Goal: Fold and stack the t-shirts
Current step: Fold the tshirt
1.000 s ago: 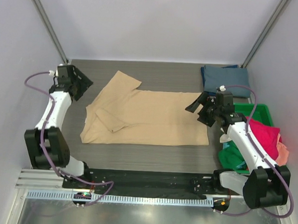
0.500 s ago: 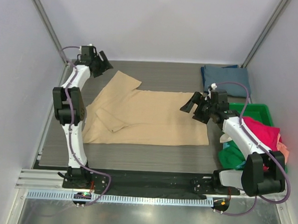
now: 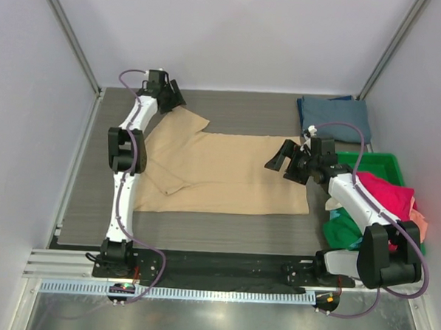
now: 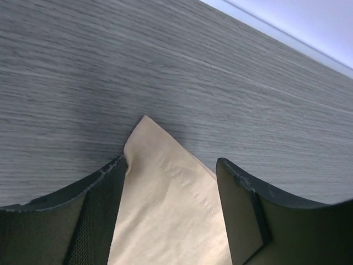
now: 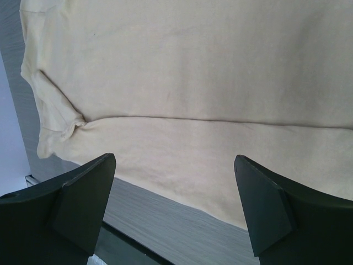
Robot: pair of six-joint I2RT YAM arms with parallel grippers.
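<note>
A tan t-shirt (image 3: 220,172) lies spread flat on the grey table, collar end to the left and hem to the right. My left gripper (image 3: 174,97) is open at the far sleeve's tip. In the left wrist view that sleeve corner (image 4: 165,215) lies between the open fingers (image 4: 94,215). My right gripper (image 3: 280,159) is open and empty, hovering over the shirt's far right hem corner. The right wrist view shows the tan cloth (image 5: 182,83) below the wide-open gripper (image 5: 174,204). A folded slate blue-grey t-shirt (image 3: 334,110) lies at the far right.
A green plastic bin (image 3: 387,165) stands at the right edge, holding crumpled magenta (image 3: 389,200), green (image 3: 343,230) and peach (image 3: 418,227) shirts. Bare table shows in front of the tan shirt and along the left side (image 3: 93,188).
My left arm swung from the left side to the far edge, bringing its gripper onto the sleeve tip. My right gripper shifted a little left over the hem.
</note>
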